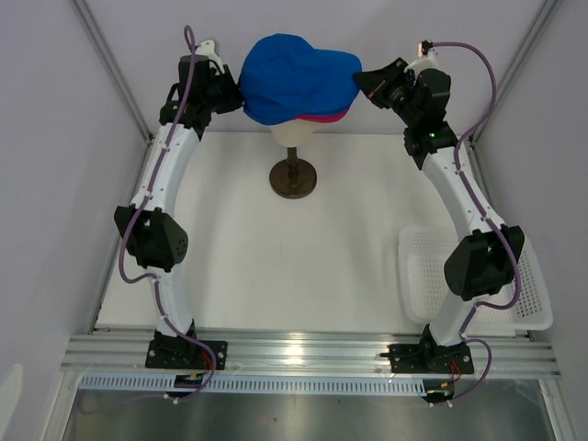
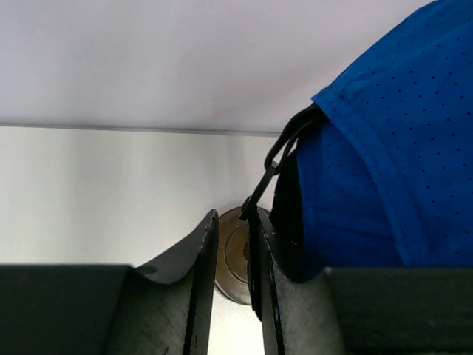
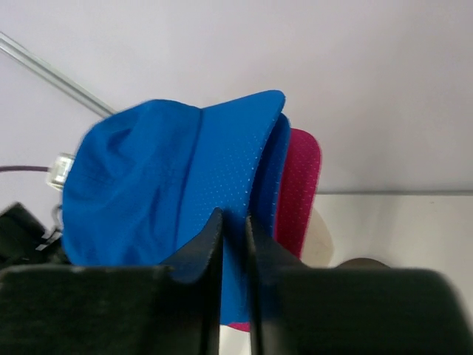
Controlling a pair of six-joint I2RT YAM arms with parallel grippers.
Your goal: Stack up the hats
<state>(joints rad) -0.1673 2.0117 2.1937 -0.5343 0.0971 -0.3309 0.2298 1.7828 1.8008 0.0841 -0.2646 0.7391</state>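
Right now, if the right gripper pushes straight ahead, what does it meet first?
The top blue cap: its brim sits between the fingertips of the right gripper. Depth beyond that is unclear.

Top cap (image 1: 294,78) is royal blue with tiny dot perforations, magenta-pink cap (image 3: 299,188) same dots. Cream head (image 1: 292,136), dark brown stand (image 1: 294,177), white mesh basket (image 1: 421,276), purple cables (image 1: 494,84) on my white arms (image 1: 170,170).

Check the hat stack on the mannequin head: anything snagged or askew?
One thing: the black back strap of the top blue cap hangs between the left gripper's parted fingers, so it could catch if that arm pulls away. The pink cap has its brim fanned out slightly beside the blue ones.
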